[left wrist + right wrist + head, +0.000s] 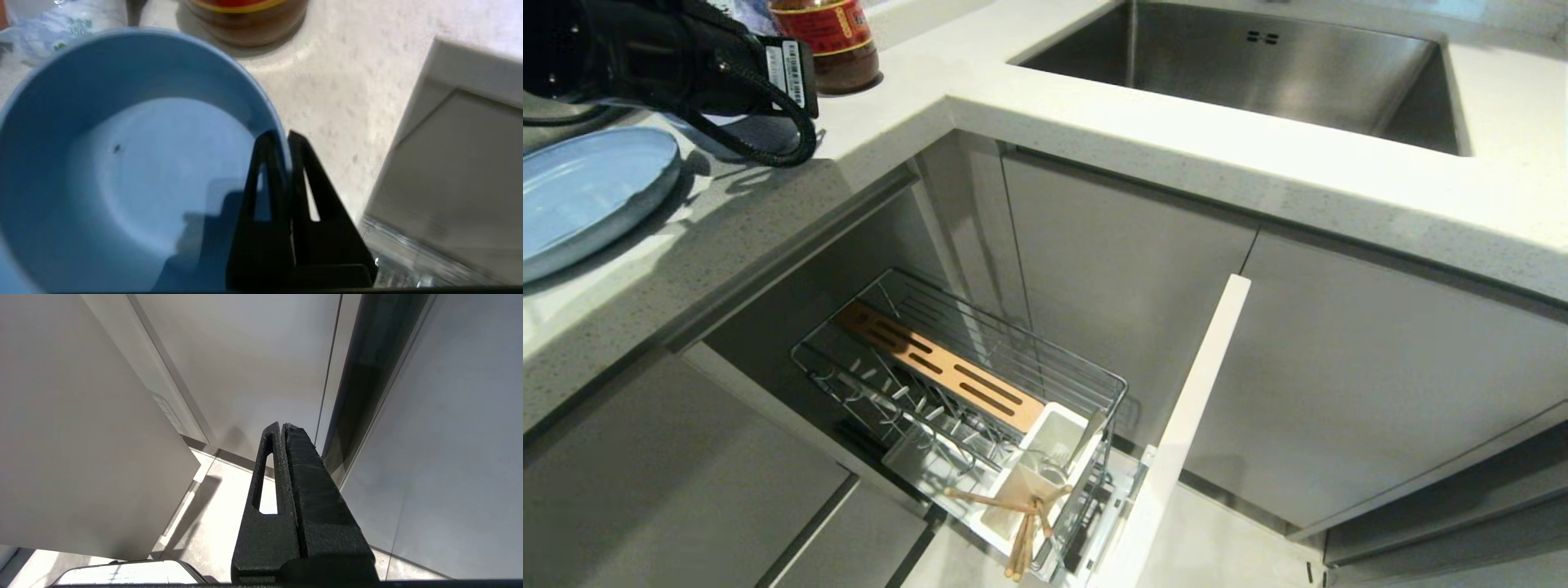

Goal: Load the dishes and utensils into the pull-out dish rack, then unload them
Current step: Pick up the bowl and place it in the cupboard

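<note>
Left gripper (pixel 282 141): pinching the rim of the pale blue bowl (pixel 122 163), one finger inside and one outside, over the white bench (pixel 792 204).
Right gripper (pixel 282 428): fingers pressed together, holding nothing, beside pale cabinet fronts.
Plate (pixel 580 192): pale blue, on the bench at 9 o'clock in the head view.
Pull-out dish rack (pixel 964 408): drawn out at 6 o'clock.
Chopsticks (pixel 1021 523): in the rack's white utensil cup (pixel 1045 465).
Sauce bottle (pixel 829 41): at 11 o'clock.
Sink (pixel 1258 69): at 1 o'clock.
</note>
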